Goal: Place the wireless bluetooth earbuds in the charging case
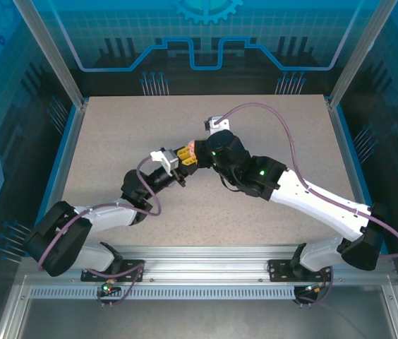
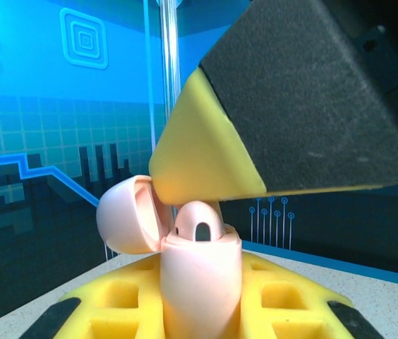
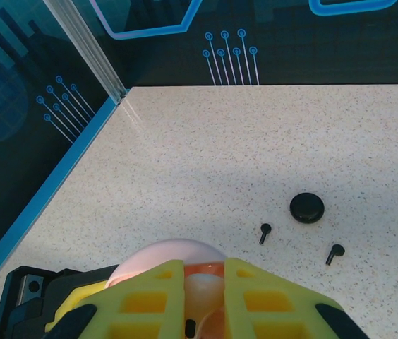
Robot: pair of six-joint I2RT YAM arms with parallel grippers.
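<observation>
In the left wrist view, my left gripper is shut on an upright pale pink charging case. Its lid hangs open to the left. A pale pink earbud sits in the case's top, head up. One yellow-tipped finger of the right gripper comes down from the upper right just above it. In the right wrist view, my right gripper is nearly shut just above that earbud, with the pink lid beyond. Both grippers meet above the table's middle.
On the speckled table, a round black case lies shut to the right. Two loose black earbuds lie near it. A blue rim and glass wall run along the left side.
</observation>
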